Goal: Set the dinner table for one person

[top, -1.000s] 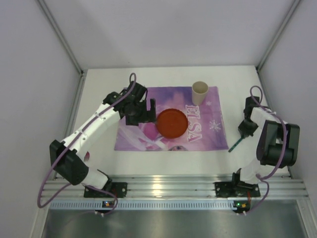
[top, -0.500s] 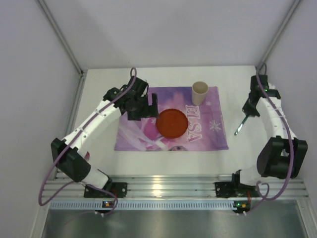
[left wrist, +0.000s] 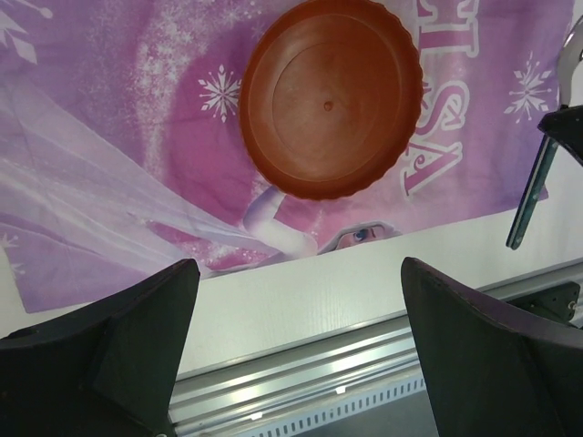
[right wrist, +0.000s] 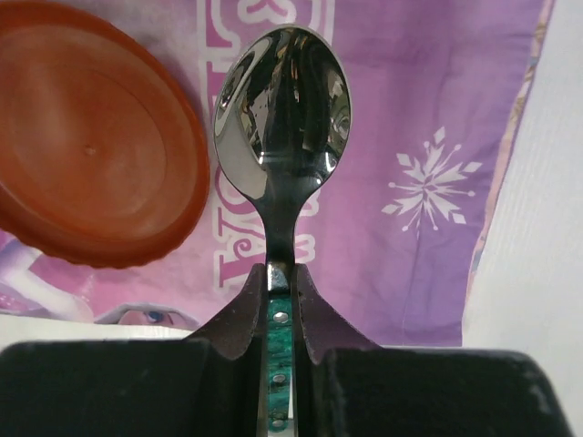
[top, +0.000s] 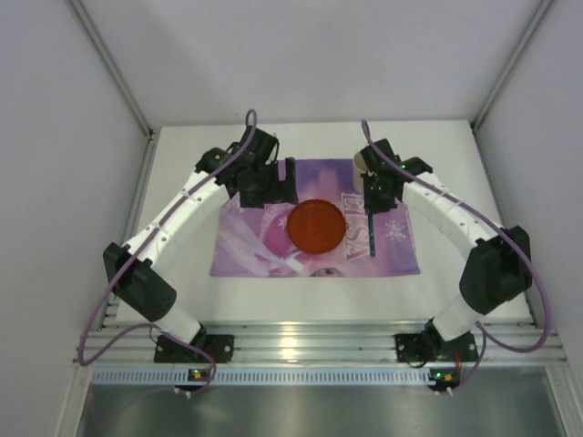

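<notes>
The white dinner table [top: 301,291] carries a purple-pink "ELSA" placemat [top: 250,246] with an orange-red plate [top: 316,226] at its middle. My right gripper [top: 375,195] hovers over the mat's right part, just right of the plate. It is shut on the green handle of a steel spoon [right wrist: 281,100], whose bowl points toward the far side. A beige cup [top: 359,166] at the mat's far right is partly hidden by the right arm. My left gripper [top: 281,185] is open and empty over the mat's far left; in its wrist view the plate [left wrist: 330,96] lies ahead and the spoon [left wrist: 533,196] is at the right.
A silver aluminium rail [top: 301,341] runs along the near edge of the table. White walls enclose the table on the left, right and far sides. In the right wrist view the plate [right wrist: 91,146] lies left of the spoon and bare table [right wrist: 547,228] lies right of the mat.
My right arm has swung with the spoon from the bare right side of the table to above the placemat beside the plate. My left gripper has drifted slightly farther back and right.
</notes>
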Tool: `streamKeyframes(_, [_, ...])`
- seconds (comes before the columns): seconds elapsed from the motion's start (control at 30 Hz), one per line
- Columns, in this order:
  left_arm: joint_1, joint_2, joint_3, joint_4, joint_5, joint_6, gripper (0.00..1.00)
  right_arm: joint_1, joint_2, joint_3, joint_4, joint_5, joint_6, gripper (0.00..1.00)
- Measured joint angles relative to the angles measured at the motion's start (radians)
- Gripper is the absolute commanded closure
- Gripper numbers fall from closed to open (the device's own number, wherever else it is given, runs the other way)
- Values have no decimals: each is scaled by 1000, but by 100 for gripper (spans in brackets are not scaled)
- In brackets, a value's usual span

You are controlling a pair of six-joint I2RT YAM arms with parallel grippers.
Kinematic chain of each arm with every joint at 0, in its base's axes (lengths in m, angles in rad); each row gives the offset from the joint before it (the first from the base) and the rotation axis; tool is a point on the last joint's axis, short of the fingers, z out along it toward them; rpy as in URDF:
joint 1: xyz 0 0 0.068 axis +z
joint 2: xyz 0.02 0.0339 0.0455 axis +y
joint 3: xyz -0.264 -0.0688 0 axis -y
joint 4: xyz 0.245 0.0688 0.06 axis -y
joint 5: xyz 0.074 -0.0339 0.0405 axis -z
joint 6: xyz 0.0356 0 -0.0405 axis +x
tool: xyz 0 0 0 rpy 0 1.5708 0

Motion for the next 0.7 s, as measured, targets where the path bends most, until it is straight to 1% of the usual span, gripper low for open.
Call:
streamKeyframes(0.13, [0, -3, 0, -20, -23, -1, 2, 17, 66, -14, 5, -3, 6, 100])
streamKeyframes(0.6, [0, -102, 0, -101, -104, -10, 2, 17, 200, -46, 105, 56, 64, 99])
streamKeyframes(0.63, [0, -103, 0, -109, -111, -9, 2, 17, 204, -53, 117, 62, 70, 96])
streamKeyframes(0.67, [0, -103, 0, -119, -121, -9, 2, 17, 205, -63, 127, 68, 72, 85])
streamKeyframes(0.7, [0, -103, 0, -127, -132, -8, 2, 17, 205, -69, 135, 72, 76, 78])
